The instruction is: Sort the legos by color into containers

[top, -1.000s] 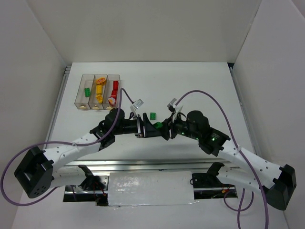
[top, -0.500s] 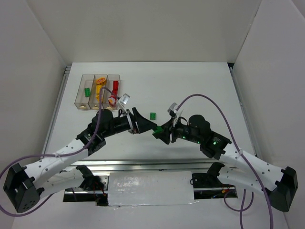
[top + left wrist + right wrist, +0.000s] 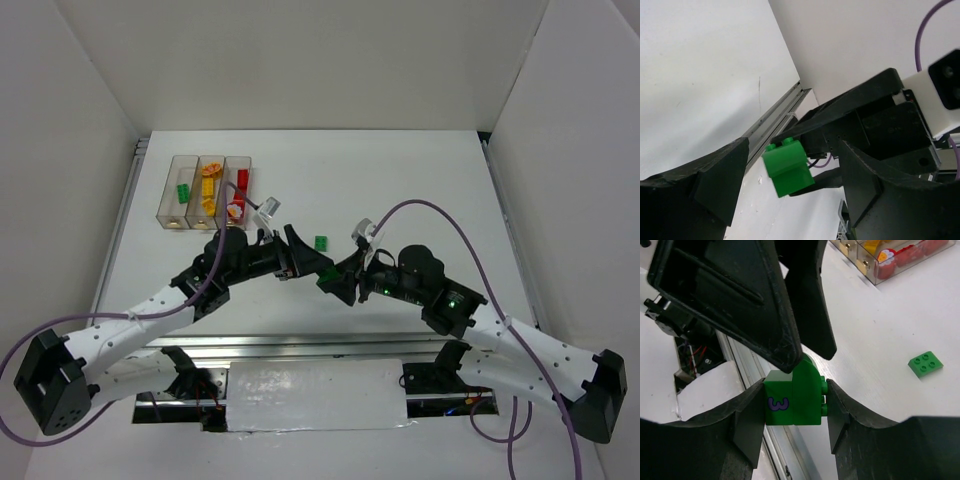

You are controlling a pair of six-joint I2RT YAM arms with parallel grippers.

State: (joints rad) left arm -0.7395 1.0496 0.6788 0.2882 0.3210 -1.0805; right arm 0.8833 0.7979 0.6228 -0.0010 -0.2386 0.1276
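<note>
Containers (image 3: 183, 166) hold seemingly color-sorted legos (image 3: 206, 190); right pincer (image 3: 796, 407) clamps green brick (image 3: 800, 390), left pincer (image 3: 794, 145) gapes.

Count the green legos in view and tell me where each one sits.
3. One green brick in the leftmost bin; a flat green brick loose on the table; a green brick marked 3 clamped in the right gripper. Others may hide under the arms.
</note>
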